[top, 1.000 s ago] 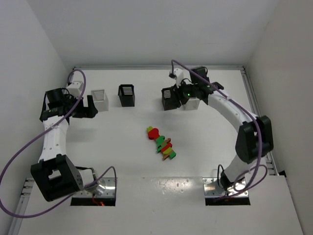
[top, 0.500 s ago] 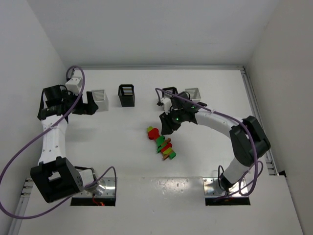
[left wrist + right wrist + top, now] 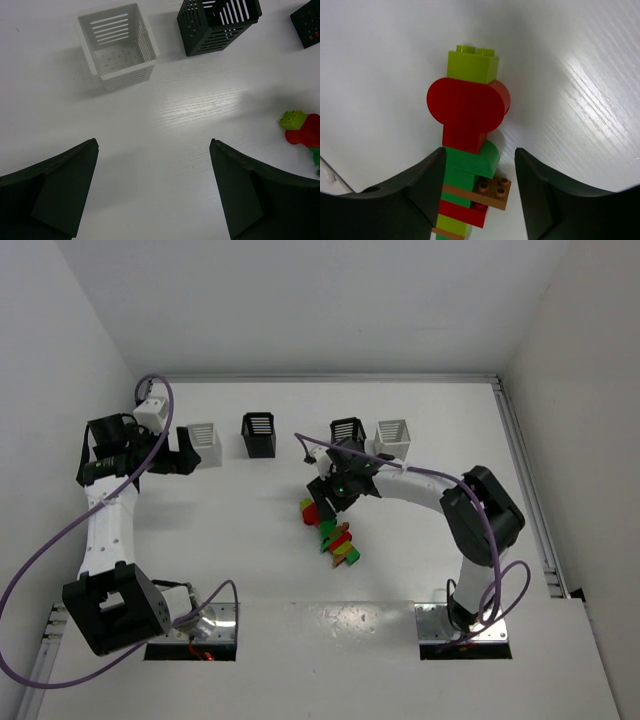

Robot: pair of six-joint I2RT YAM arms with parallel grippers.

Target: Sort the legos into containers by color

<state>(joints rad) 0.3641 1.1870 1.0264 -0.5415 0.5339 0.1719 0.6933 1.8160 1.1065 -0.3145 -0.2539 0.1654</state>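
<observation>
After swinging back from the containers (image 3: 346, 431), now hangs over the legos (image 3: 468, 150) stacked on the counter (image 3: 220, 550), right gripper (image 3: 479, 165) spread astride them, nothing clamped; next pick starting. Left gripper (image 3: 153, 150) gaping, idle.

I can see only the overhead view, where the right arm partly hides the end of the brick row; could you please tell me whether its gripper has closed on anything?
Observer: No. In the right wrist view the right gripper is open, its fingers on either side of a green brick.
Operator: Which bricks lie beyond that one?
Observer: A rounded red brick, then a yellow-green brick at the row's end.
Operator: Is the left-hand white bin holding anything?
Observer: The left wrist view shows the white bin with no brick on the dotted floor that is visible.
</observation>
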